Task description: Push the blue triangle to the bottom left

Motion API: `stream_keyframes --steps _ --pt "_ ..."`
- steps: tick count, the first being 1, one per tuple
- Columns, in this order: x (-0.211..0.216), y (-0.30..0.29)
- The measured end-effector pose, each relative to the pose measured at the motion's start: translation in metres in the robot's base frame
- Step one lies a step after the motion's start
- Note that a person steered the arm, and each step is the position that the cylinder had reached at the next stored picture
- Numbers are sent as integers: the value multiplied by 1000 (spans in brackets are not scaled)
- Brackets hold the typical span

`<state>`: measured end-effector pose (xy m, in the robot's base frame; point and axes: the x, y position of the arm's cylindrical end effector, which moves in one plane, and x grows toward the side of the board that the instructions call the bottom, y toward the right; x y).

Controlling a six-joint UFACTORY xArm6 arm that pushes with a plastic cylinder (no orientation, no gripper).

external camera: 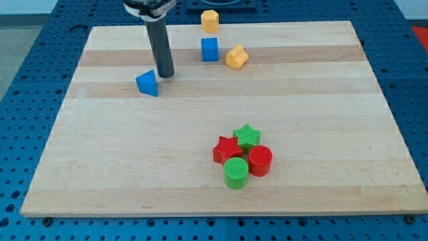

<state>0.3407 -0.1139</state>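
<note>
**Layout: two groups on the board**

Near the top edge, left of centre: my tip [165,75] just right of the blue triangle [147,84]. Further right, the blue cube [210,49]. Yellow block [210,21] behind it at the top edge, another yellow block [236,57] beside it. Toward the bottom edge, clustered and touching: green star [247,136], red star [226,149], red cylinder [259,161], green cylinder [235,173].

Wooden board [134,167]; blue perforated table [40,40].

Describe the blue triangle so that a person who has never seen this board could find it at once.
Look at the wooden board, in its upper left part, where the dark rod comes down. My tip stands just to the upper right of the blue triangle, very close to it. The only other blue piece, the blue cube, sits farther right beside two yellow blocks, and it is square, not wedge-shaped.
</note>
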Motion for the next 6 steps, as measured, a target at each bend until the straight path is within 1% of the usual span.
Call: stream_keyframes --steps 1,2,3,6 --pt "19 -14" --pt "30 -28" --pt "35 -38" --pt "40 -92"
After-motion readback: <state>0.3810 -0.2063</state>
